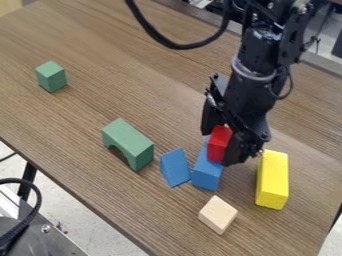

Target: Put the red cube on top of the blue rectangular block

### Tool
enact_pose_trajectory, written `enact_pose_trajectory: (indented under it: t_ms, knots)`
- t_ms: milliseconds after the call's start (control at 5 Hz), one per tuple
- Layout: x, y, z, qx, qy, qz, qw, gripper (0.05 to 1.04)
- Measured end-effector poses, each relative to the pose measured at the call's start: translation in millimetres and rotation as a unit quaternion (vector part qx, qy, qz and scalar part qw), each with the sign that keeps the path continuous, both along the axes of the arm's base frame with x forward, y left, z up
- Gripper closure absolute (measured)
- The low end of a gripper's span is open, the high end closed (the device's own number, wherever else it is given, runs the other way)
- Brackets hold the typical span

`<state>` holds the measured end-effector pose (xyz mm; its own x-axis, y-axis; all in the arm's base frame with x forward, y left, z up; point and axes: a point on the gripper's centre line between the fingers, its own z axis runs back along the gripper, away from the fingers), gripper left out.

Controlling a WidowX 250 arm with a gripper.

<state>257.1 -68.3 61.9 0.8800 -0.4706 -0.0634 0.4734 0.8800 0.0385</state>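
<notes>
The black gripper [220,148] points down at right of centre, shut on the red cube [218,144], one finger on each side of it. Directly below the cube is the blue rectangular block [208,173], its near end sticking out towards the camera. The cube covers part of the block's top and appears to be on it or just above it; whether they touch, I cannot tell. The block's far end is partly hidden behind the cube and the gripper.
A blue wedge [175,167] lies left of the blue block, with a green arch [129,143] further left. On the right stands a yellow block [272,179]. A pale wooden cube [218,214] is nearer the camera, and a green cube [51,76] sits far left on the table [100,180].
</notes>
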Motion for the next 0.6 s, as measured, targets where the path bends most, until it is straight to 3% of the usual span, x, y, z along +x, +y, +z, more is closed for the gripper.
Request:
enact_pose_trajectory:
  t_ms: [200,600]
  knots:
    - [-2,10,7.9,-0.003,-0.009,0.021,0.9997,0.313]
    - [-5,22,8.3,-0.007,-0.001,0.033,0.9994,0.313]
